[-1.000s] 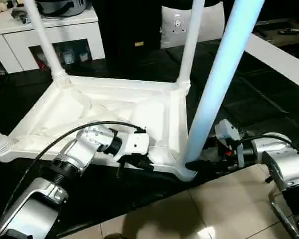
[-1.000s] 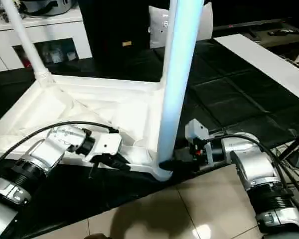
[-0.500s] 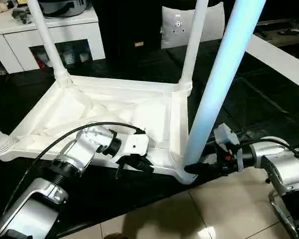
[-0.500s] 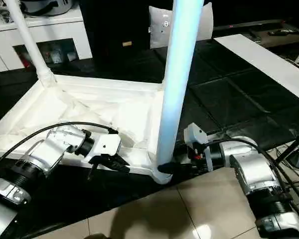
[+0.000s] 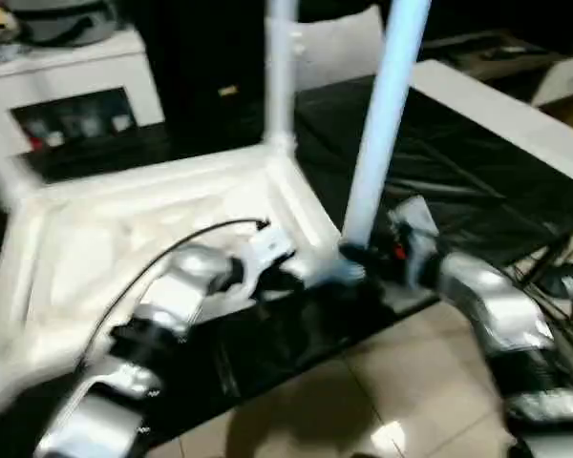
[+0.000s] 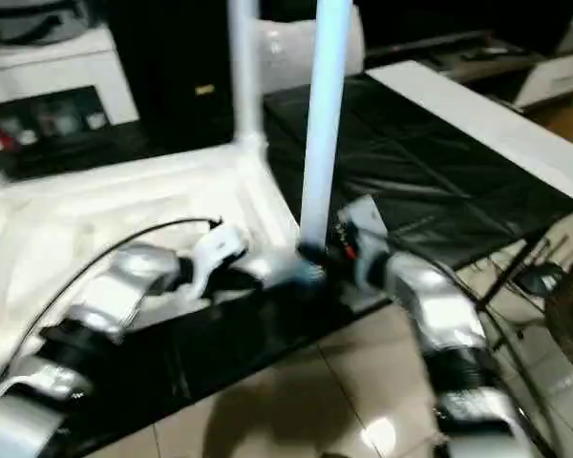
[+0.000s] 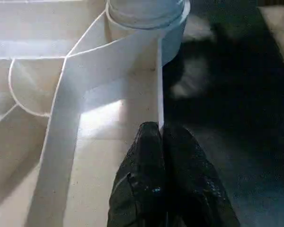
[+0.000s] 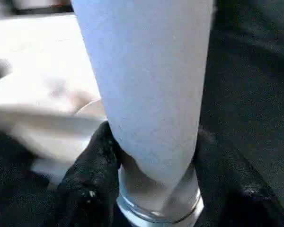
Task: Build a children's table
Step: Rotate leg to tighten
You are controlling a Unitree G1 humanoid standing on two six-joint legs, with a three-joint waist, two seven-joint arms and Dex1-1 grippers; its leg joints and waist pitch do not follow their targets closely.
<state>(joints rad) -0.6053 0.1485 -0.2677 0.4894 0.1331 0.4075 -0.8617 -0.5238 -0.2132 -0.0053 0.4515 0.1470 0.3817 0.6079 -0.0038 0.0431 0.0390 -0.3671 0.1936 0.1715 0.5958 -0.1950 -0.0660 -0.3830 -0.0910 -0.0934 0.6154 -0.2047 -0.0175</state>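
The right gripper is clasping the leg above its socket, the closed left gripper is pressing the tabletop rim, so a sideways pull is risking tilting it.

The supporting surface is a raised table with a black cover, standing above a floor of light glossy tiles. The cover's surface shows seams and wrinkles. The children's table lies directly on the cover, upside down, with its ribbed underside facing up and its legs standing upward from the corner sockets. One corner of the tabletop sits near the cover's front edge, with the bare tiles below.
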